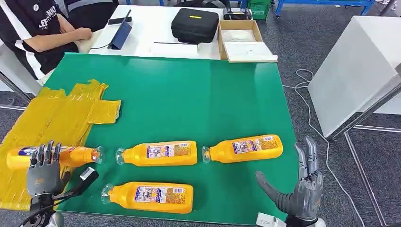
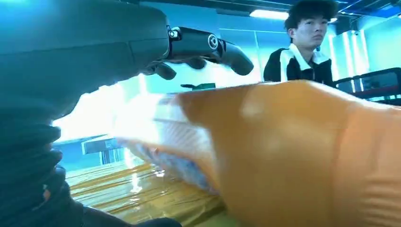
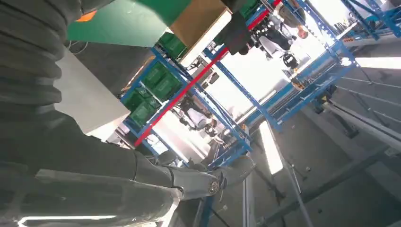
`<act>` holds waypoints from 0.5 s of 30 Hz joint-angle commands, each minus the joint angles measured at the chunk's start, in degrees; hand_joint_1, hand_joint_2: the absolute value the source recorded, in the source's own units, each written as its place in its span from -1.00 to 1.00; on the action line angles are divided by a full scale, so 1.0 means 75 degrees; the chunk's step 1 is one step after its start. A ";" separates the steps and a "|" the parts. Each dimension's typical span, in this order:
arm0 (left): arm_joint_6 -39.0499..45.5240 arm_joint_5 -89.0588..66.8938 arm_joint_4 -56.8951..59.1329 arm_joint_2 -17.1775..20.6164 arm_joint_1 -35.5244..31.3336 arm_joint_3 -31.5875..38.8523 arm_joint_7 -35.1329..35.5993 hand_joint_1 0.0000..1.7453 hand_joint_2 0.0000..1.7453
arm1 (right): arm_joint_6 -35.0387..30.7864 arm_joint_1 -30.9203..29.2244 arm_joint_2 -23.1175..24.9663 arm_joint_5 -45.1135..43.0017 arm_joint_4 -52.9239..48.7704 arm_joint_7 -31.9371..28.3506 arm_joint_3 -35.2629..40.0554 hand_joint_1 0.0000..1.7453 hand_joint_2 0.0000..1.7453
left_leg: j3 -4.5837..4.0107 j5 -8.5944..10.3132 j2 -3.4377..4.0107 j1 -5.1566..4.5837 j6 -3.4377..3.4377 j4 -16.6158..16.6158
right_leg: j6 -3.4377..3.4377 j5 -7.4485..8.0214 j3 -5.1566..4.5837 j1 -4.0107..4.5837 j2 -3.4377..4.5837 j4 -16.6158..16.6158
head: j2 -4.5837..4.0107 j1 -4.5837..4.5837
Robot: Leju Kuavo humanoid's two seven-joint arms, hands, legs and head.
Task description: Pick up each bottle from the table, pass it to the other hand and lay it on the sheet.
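An orange bottle (image 1: 71,156) lies on the yellow sheet (image 1: 56,118) at the left, its cap toward the green mat (image 1: 189,94). My left hand (image 1: 42,172) is just in front of it with its fingers spread and its thumb out to the side. In the left wrist view the same bottle (image 2: 293,156) is blurred and close, under the fingers and above the thumb, apart from them. Three more orange bottles lie on the mat: one in the middle (image 1: 161,154), one to the right (image 1: 246,148), one near the front edge (image 1: 151,196). My right hand (image 1: 307,189) hovers at the front right corner, fingers apart and holding nothing.
A person (image 1: 38,23) sits at the far left corner beside a white table with a tablet (image 1: 122,33), a black case (image 1: 195,24) and a cardboard box (image 1: 241,40). Another white table (image 1: 354,71) stands to the right, with a cable (image 1: 312,123) on the floor.
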 commanded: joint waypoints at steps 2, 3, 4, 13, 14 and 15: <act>0.0012 0.0011 0.0119 -0.0297 0.0077 0.0279 -0.0020 -1.00 1.00 | -0.0318 -0.0005 -0.0115 -0.0012 0.0070 0.0025 -0.0056 -1.00 1.00 | 0.0020 -0.0005 0.0001 0.0001 -0.0009 -0.0004 | -0.0016 -0.0005 0.0022 0.0004 -0.0008 -0.0006 | 0.0000 0.0003; 0.0012 -0.0030 0.0046 -0.0338 0.0123 0.0323 -0.0091 -1.00 1.00 | -0.0318 -0.0020 -0.0152 -0.0008 0.0086 0.0016 -0.0050 -1.00 1.00 | 0.0025 -0.0008 0.0001 0.0002 -0.0012 -0.0002 | -0.0020 -0.0009 0.0028 0.0006 -0.0010 -0.0005 | 0.0000 0.0003; 0.0012 -0.0017 0.0000 -0.0411 0.0129 0.0437 -0.0212 -1.00 1.00 | -0.0318 -0.0043 -0.0153 0.0005 0.0107 0.0023 -0.0041 -1.00 1.00 | 0.0023 -0.0006 0.0003 0.0000 -0.0009 -0.0005 | -0.0017 -0.0006 0.0024 0.0003 -0.0006 -0.0006 | 0.0000 0.0003; 0.0012 0.0048 -0.0274 -0.0831 0.0032 0.0566 -0.0720 -1.00 1.00 | -0.0318 0.0065 -0.0108 0.0277 0.0088 0.0086 -0.0365 -1.00 1.00 | 0.0023 -0.0005 -0.0012 0.0002 -0.0009 0.0000 | -0.0018 -0.0008 0.0031 0.0005 -0.0022 -0.0006 | 0.0000 0.0000; 0.0012 0.0139 -0.0428 -0.0933 0.0052 0.0676 -0.0950 -1.00 1.00 | -0.0318 0.0038 -0.0129 0.0332 0.0149 0.0141 -0.0401 -1.00 1.00 | 0.0026 -0.0007 -0.0016 0.0002 -0.0012 0.0001 | -0.0022 -0.0011 0.0037 0.0006 -0.0028 -0.0006 | 0.0000 0.0000; 0.0012 0.0201 -0.0577 -0.1042 0.0066 0.0813 -0.1161 -1.00 1.00 | -0.0318 -0.0034 -0.0179 0.0371 0.0232 0.0220 -0.0400 -1.00 1.00 | 0.0028 -0.0008 -0.0018 0.0003 -0.0013 0.0003 | -0.0025 -0.0012 0.0040 0.0007 -0.0032 -0.0006 | 0.0000 0.0006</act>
